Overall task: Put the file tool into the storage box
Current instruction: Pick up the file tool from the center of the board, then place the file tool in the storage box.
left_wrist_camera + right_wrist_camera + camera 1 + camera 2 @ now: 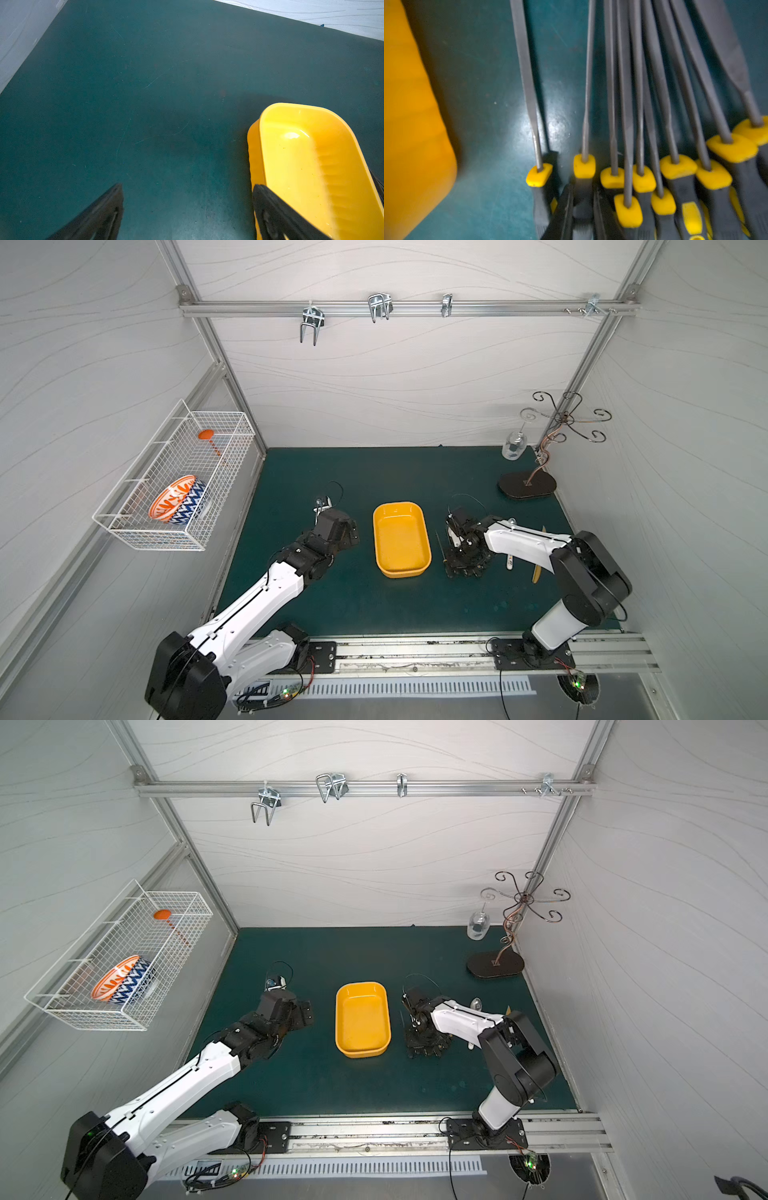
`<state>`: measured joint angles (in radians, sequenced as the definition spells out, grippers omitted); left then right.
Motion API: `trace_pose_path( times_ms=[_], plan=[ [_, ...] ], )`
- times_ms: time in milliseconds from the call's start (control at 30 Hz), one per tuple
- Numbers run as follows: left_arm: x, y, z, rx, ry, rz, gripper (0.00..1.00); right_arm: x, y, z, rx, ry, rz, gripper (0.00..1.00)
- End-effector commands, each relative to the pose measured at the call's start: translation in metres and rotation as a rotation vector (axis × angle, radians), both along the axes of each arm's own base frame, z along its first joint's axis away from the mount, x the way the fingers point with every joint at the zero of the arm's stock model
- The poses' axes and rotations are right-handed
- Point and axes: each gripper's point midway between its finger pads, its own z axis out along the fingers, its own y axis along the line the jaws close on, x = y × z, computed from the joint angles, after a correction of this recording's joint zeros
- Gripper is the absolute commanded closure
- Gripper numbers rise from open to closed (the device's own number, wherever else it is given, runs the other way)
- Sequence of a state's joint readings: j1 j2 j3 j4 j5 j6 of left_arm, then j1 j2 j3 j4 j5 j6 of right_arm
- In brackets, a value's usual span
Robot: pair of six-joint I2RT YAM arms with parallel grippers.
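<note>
Clenched on the handle of one file tool (584, 166), the right claw (583, 193) is readied for the adjacent storage box (415, 124), while the left claw (187, 186) is held released.

Overhead stereo pair; close wrists; storage box (401, 539) throughout

walls (395, 385) wht, wavy lines | mat (353, 605) dk teal | rear rail (498, 308), prob. alu

The file tool (588, 83) lies just right of the storage box (401, 539).
</note>
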<state>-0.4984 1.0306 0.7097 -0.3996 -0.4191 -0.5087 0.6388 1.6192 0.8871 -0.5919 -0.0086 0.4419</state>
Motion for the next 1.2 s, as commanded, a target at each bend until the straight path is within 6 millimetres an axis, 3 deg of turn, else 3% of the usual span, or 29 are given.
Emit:
trace_pose_path(
  times_ms=[0,133,400,600,900,1167],
  plan=[
    [0.011,-0.006,0.021,-0.028,-0.063,-0.004,0.00,-0.024,-0.007,-0.022,-0.006,0.103,-0.008,1.00],
    [0.013,-0.014,0.024,-0.050,-0.063,-0.034,0.00,-0.013,-0.002,-0.004,0.046,0.059,-0.014,1.00],
    [0.016,-0.043,0.035,-0.179,-0.077,-0.134,0.00,0.018,0.027,0.077,0.233,-0.125,0.028,1.00],
    [0.017,-0.069,0.053,-0.310,-0.112,-0.225,0.00,0.022,0.053,0.123,0.388,-0.180,0.090,1.00],
    [0.019,-0.120,0.060,-0.460,-0.105,-0.368,0.00,-0.002,0.110,0.160,0.591,-0.192,0.281,0.98],
    [0.029,-0.158,0.059,-0.545,-0.092,-0.448,0.00,-0.011,0.124,0.170,0.593,-0.210,0.350,0.98]
  ],
)
